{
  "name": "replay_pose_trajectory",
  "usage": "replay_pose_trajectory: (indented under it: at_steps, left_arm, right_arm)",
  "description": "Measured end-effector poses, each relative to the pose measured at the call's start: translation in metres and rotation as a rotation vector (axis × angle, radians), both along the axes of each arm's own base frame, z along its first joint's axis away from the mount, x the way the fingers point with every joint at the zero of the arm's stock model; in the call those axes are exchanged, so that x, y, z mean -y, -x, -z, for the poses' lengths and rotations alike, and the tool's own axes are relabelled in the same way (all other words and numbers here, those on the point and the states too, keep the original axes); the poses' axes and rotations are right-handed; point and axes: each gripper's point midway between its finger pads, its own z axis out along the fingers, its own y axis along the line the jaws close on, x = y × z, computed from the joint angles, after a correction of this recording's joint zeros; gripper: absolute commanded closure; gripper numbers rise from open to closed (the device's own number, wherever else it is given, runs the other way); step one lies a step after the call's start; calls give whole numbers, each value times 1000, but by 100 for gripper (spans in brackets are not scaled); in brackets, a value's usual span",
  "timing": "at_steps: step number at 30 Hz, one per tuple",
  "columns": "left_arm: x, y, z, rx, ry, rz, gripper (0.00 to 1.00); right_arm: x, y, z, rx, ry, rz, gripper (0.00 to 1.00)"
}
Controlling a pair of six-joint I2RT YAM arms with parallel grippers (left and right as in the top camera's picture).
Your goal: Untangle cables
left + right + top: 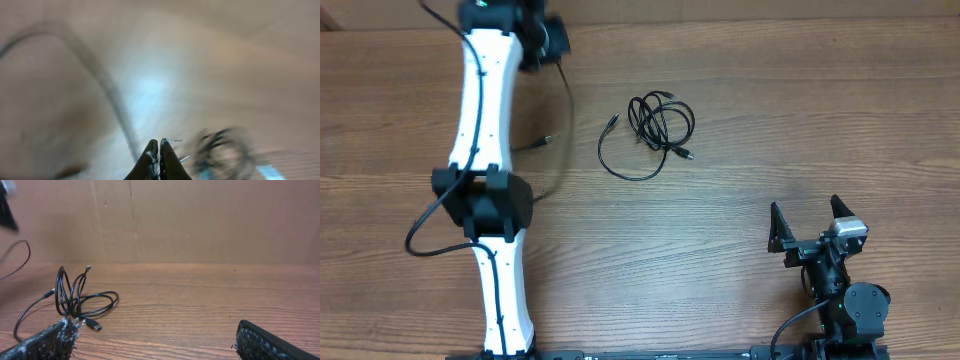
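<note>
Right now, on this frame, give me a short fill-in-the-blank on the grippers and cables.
1. The right gripper has its jaws ____.
2. The left gripper has its fingers ____.
3. The bundle lies on the ____, touched by neither gripper.
4. A single cable trails from the ____ gripper.

Missing words: open; shut; table; left.

Wood-grain table (740, 240), plain brown wall (200, 220) behind.
</note>
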Motion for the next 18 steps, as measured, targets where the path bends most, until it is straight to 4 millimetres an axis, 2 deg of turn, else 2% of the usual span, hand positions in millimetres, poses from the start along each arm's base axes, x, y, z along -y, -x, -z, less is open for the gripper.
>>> replay_pose_trajectory:
  at_steps: [4,8,10,12,14,15,18]
  left_arm:
    - [-2,-12,-77,213,83,-2,96]
    - [-13,-23,-132,382,145,-44,96]
    - [-21,-23,-144,413,156,-66,95]
    - [-26,-19,-144,400,155,-82,87]
    - [-36,-11,-131,344,122,-100,84]
    - [-41,-6,-119,299,88,-107,75]
    - [-49,6,-70,140,-26,-90,76]
  right_arm:
    - [0,0,0,-1,0,0,0]
    - [0,0,0,0,0,0,0]
    - [0,0,0,0,0,0,0]
    - [0,0,0,0,0,0,0]
    - [0,0,0,0,0,0,0]
    - [0,0,0,0,0,0,0]
    - [0,0,0,-1,0,0,0]
